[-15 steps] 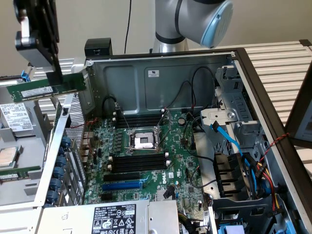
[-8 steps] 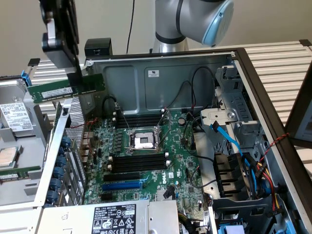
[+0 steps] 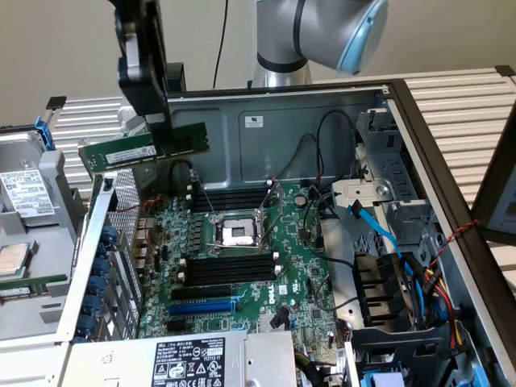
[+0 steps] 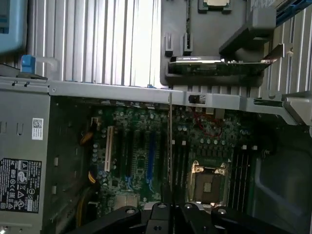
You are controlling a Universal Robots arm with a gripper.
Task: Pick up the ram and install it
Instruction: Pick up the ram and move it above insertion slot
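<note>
The ram (image 3: pixel 145 147) is a long green stick with a white label. It hangs slightly tilted in the air over the exterior view's left wall of the open computer case. My gripper (image 3: pixel 159 127) comes down from above and is shut on its top edge near the middle. In the wrist view the ram (image 4: pixel 169 141) appears edge-on as a thin line running out from my gripper (image 4: pixel 167 202) over the motherboard (image 4: pixel 141 146). Black memory slots (image 3: pixel 230 268) lie below the CPU socket (image 3: pixel 239 234), well below and to the right of the stick.
A grey tray (image 3: pixel 32 314) at the exterior view's left holds a CPU (image 3: pixel 12 258) and another green stick (image 3: pixel 32 286). Blue and black cables (image 3: pixel 387 242) and a drive cage (image 3: pixel 387 201) fill the case's right. The power supply (image 3: pixel 189 359) sits at the front.
</note>
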